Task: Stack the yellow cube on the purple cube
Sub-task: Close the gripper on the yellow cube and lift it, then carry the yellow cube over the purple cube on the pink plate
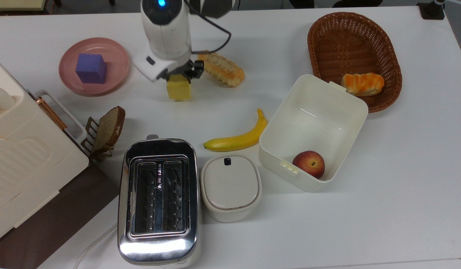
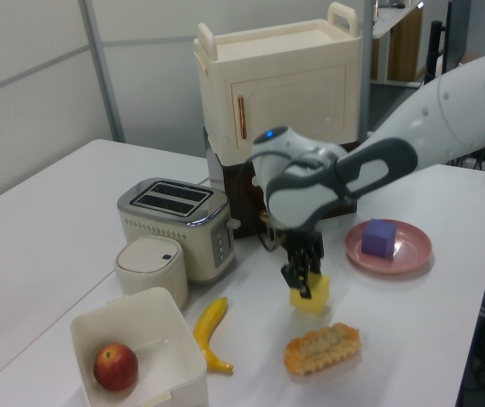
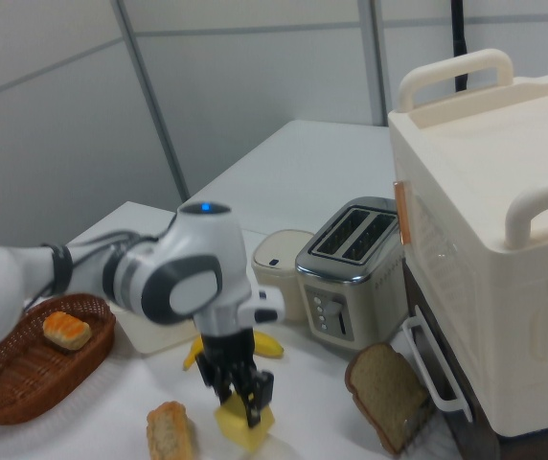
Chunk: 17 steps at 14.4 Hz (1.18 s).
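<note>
While the gripper (image 1: 181, 73) clamps the yellow cube (image 1: 179, 89) between its fingers, the cube hangs tilted and clear of the table (image 1: 383, 209), as the left view shows (image 2: 310, 293). Taking the pink plate (image 1: 114, 56) as landmark: the purple cube (image 1: 90, 68) sits on it, and the held cube is off to the top view's right of it, well apart. A waffle (image 1: 222, 68) lies just past the gripper on that same side, farther from the plate. In the right view the cube (image 3: 245, 425) is pinched by the fingers.
</note>
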{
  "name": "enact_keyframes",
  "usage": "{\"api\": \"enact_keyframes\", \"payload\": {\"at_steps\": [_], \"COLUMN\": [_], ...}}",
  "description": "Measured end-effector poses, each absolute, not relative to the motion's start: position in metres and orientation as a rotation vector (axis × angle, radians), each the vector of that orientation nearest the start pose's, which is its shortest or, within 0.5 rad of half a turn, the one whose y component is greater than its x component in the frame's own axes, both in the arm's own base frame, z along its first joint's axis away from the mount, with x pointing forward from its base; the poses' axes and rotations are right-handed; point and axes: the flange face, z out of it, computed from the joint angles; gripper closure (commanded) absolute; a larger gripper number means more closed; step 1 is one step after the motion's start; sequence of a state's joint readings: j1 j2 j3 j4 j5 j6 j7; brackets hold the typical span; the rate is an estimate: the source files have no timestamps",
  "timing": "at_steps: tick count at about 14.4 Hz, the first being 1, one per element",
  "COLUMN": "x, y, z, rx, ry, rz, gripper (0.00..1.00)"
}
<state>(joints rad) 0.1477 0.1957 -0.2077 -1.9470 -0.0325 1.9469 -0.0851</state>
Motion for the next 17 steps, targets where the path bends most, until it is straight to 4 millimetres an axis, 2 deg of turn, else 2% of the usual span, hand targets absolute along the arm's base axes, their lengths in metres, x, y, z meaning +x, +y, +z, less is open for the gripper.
{"api": "enact_keyframes", "payload": {"at_steps": [3,4,5,6,8,9,10,13,17], "x": [0.582,0.58,0.578,0.572,0.561,0.55,0.54,0.527,0.524], "y": [-0.053,-0.075,-0.093,-0.123,-0.17,-0.206,-0.232,-0.261,-0.28], "z": [0.451,0.479,0.488,0.488,0.483,0.479,0.476,0.47,0.443], "rx": [-3.149,-3.143,-3.143,-3.143,-3.141,-3.137,-3.134,-3.131,-3.146], "ry": [-0.041,-0.025,-0.009,0.019,0.036,0.039,0.041,0.037,0.047], "rz": [0.263,0.224,0.207,0.209,0.229,0.245,0.257,0.281,0.284], "gripper": [0.97,0.97,0.97,0.97,0.97,0.97,0.97,0.97,0.94]}}
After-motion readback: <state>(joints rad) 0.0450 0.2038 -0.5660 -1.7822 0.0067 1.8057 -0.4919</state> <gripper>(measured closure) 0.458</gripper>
